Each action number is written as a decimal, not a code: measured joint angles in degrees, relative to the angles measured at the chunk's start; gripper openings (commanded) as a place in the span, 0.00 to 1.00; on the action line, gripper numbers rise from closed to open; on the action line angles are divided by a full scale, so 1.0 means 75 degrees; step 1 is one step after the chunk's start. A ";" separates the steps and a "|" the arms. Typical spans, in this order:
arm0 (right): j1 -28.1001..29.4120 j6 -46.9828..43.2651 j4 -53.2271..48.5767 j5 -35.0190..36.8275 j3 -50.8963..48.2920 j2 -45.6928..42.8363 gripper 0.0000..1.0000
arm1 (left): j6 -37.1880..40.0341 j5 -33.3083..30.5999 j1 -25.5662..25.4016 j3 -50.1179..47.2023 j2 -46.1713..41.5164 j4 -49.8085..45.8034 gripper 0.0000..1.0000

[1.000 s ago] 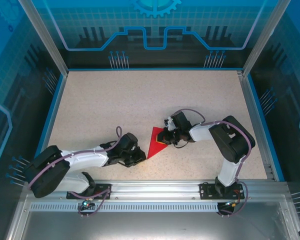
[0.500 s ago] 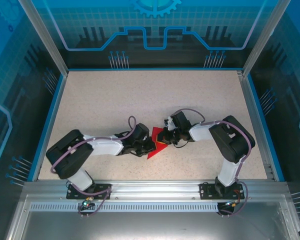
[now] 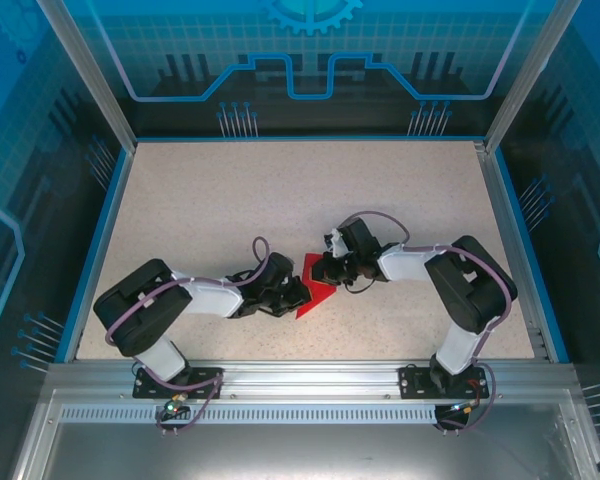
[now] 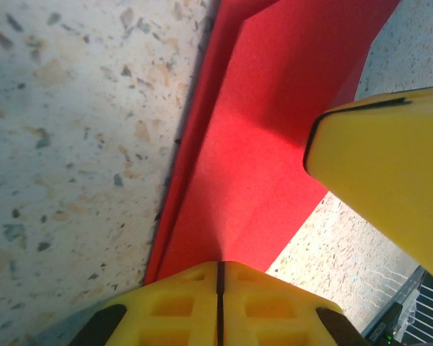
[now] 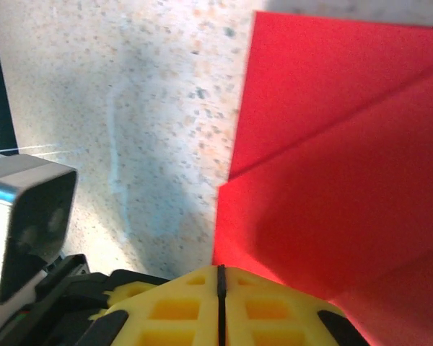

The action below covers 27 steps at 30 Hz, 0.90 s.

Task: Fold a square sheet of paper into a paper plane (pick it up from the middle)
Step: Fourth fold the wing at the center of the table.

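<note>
The square sheet of paper (image 3: 315,296) lies flat on the tabletop (image 3: 230,200), just toward 6 o'clock of centre. It is already a pointed shape with diagonal creases and overlapping layers.

- **Left hand** (image 3: 297,292): at the paper's 9 o'clock, fingers closed together, tips on the paper.
- **Right hand** (image 3: 325,272): at 2 o'clock, fingers likewise closed, on the paper's edge.

Assessment: the nose folds appear done. The sheet is folded in half along its centre; the wings are not yet finished.

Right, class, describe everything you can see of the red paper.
The red paper is thin, matte and bright red, folded into a pointed shape with straight creases and overlapping layers. It lies on the speckled table. The left gripper, shut, meets its left edge; the right gripper, shut, its far end.
</note>
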 measured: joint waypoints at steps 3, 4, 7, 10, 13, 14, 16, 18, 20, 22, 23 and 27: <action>0.0012 -0.0003 0.0009 0.0055 0.0076 0.0140 0.07 | 0.0012 -0.0020 0.0000 0.0003 -0.0041 -0.0093 0.10; 0.0000 -0.0006 0.0015 0.0096 0.0082 0.0219 0.07 | 0.0029 -0.0026 0.0000 0.0003 -0.0055 -0.0125 0.10; -0.0090 -0.0061 0.0009 0.0230 0.0082 0.0481 0.07 | 0.0035 -0.0029 0.0000 0.0009 -0.0076 -0.0181 0.10; -0.0262 -0.0128 0.0061 0.0026 0.0096 0.0574 0.07 | 0.0035 -0.0041 0.0000 0.0015 -0.0082 -0.0219 0.09; -0.0516 -0.0265 0.0000 -0.0090 0.0236 0.0676 0.08 | 0.0035 -0.0047 0.0000 0.0015 -0.0085 -0.0221 0.09; -0.0629 -0.0329 -0.0058 -0.0076 0.0326 0.0714 0.08 | 0.0035 -0.0047 0.0000 0.0015 -0.0085 -0.0221 0.09; -0.0950 -0.0519 -0.0306 0.0102 0.0679 0.0868 0.08 | 0.0035 -0.0050 0.0000 0.0012 -0.0096 -0.0230 0.09; -0.1253 -0.0673 -0.0393 0.0239 0.1020 0.1070 0.08 | 0.0035 -0.0050 0.0000 -0.0003 -0.0111 -0.0233 0.09; -0.1550 -0.0755 -0.0405 0.0163 0.1300 0.1320 0.08 | 0.0032 -0.0050 0.0000 -0.0015 -0.0117 -0.0224 0.09; -0.1699 -0.0758 -0.0487 -0.0166 0.1416 0.1457 0.08 | 0.0032 -0.0050 0.0000 -0.0026 -0.0122 -0.0221 0.09; -0.1719 -0.0775 -0.0533 -0.0236 0.1457 0.1483 0.08 | 0.0032 -0.0050 0.0000 -0.0029 -0.0131 -0.0224 0.09; -0.1766 -0.0915 -0.0685 -0.0283 0.1582 0.1489 0.11 | 0.0035 -0.0047 0.0000 -0.0029 -0.0181 -0.0297 0.10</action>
